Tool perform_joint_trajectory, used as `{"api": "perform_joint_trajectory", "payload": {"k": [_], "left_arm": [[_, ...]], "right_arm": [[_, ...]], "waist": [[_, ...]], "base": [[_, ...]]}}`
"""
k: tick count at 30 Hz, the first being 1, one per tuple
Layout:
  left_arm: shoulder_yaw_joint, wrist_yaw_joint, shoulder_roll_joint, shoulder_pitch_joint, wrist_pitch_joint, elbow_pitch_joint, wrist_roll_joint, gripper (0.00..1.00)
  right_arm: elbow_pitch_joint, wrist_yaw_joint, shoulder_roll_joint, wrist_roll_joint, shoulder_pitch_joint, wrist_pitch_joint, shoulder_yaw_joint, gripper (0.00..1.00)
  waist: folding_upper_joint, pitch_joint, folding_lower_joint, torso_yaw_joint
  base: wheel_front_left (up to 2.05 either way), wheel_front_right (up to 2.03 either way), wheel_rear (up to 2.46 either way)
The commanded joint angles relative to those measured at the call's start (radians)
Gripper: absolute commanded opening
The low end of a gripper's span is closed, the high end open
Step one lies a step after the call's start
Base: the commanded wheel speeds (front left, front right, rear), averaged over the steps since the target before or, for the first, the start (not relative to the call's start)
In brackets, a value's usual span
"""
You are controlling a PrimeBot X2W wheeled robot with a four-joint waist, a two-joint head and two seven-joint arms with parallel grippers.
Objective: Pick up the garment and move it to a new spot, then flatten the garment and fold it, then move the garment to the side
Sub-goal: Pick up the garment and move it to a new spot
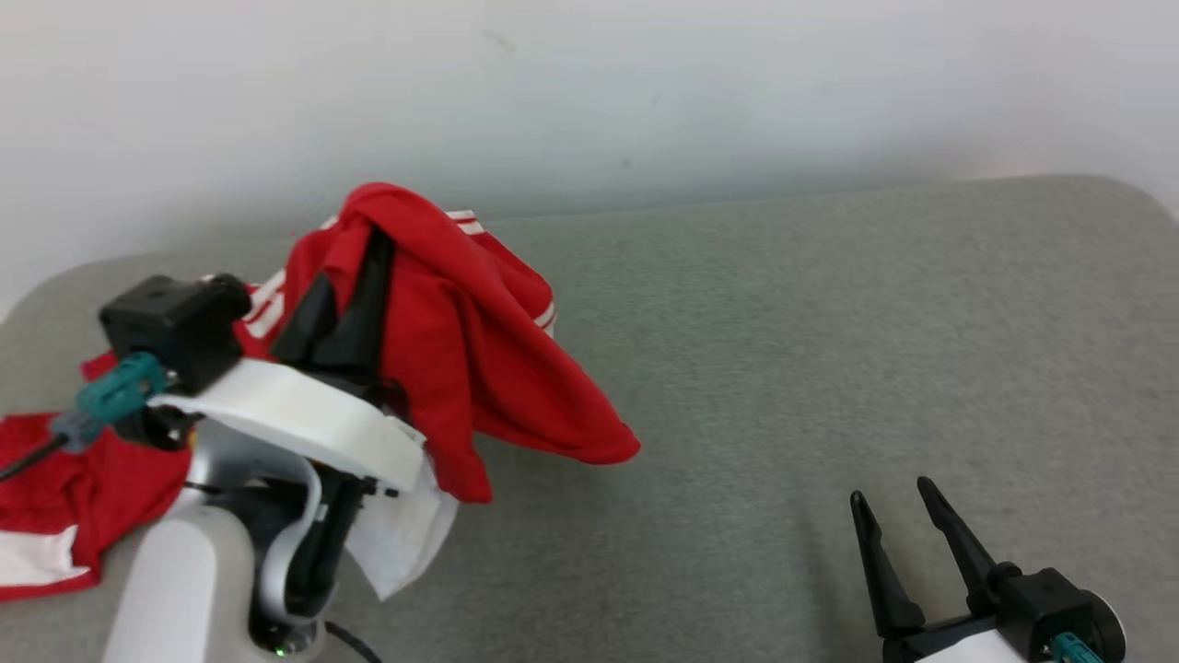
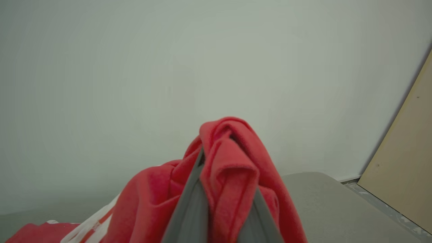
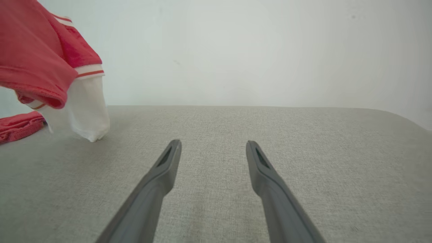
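Observation:
The garment (image 1: 479, 359) is red with white stripes and a white part. My left gripper (image 1: 368, 249) is shut on a bunched fold of it and holds it above the grey padded table (image 1: 783, 350) at the left. Red cloth drapes over the fingers and hangs to the right, while the rest trails onto the table at the far left. In the left wrist view the garment (image 2: 233, 168) wraps the fingers (image 2: 192, 206), hiding their tips. My right gripper (image 1: 893, 493) stands open at the lower right, nothing between its fingers (image 3: 162, 172). In the right wrist view the garment (image 3: 44, 64) hangs at the upper left.
A pale wall (image 1: 589, 92) runs behind the table's far edge. The table's corners are rounded at the back left and back right. A beige panel (image 2: 405, 162) leans at the right in the left wrist view.

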Motion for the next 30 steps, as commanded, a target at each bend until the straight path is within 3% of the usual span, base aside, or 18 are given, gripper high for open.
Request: {"api": "perform_joint_trajectory", "payload": {"k": [1, 17, 28, 30], "left_arm": [[-0.008, -0.002, -0.004, 0.006, 0.001, 0.008, 0.004, 0.0], [-0.199, -0.032, -0.062, -0.097, -0.061, 0.298, 0.041, 0.0], [-0.361, -0.044, -0.08, -0.097, -0.221, 0.616, 0.041, 0.0], [-0.406, -0.05, -0.081, -0.107, -0.248, 0.667, 0.047, 0.1]], "right_arm": [[-0.007, -0.002, 0.002, 0.004, -0.014, 0.001, 0.001, 1.0], [-0.027, -0.002, 0.008, 0.017, -0.042, 0.001, 0.0, 1.0], [-0.027, -0.002, 0.008, 0.024, -0.037, 0.001, -0.009, 1.0], [-0.025, -0.002, 0.008, 0.028, -0.043, 0.001, -0.001, 1.0]], "waist": [[-0.0001, 0.019, 0.0, -0.063], [-0.0001, 0.081, 0.0, -0.294], [-0.0001, 0.106, 0.0, -0.309], [-0.0001, 0.107, 0.0, -0.305]], "base": [[0.0, 0.0, 0.0], [0.0, 0.0, 0.0], [0.0, 0.0, 0.0], [0.0, 0.0, 0.0]]}}
